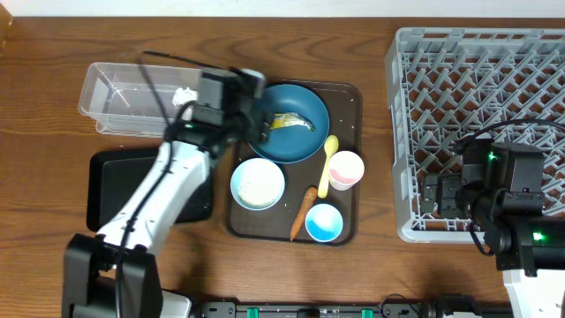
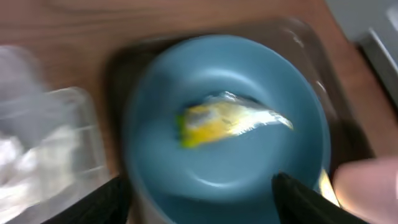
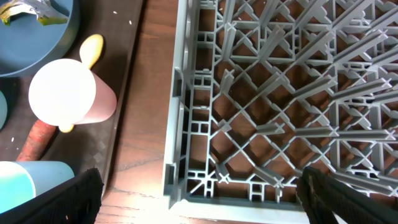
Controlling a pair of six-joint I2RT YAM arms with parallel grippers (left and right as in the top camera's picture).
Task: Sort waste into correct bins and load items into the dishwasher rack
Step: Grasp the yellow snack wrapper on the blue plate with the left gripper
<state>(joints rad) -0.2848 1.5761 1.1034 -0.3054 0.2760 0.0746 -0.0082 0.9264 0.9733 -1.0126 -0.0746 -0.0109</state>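
Tabletop [image 1: 44, 53] wood-grain brown; brown tray [image 1: 350, 108] beside grey rack [image 1: 477, 115].

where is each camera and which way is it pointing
Overhead: above the table, straight down on tray, rack, both arms.
Left wrist: on the left hand, looking down at the wrapper on the blue plate; both fingers show.
Right wrist: on the right hand, looking down at the rack's corner and the white cup; both fingers show.
Shared: both wrist views catch the blue plate and wrapper.
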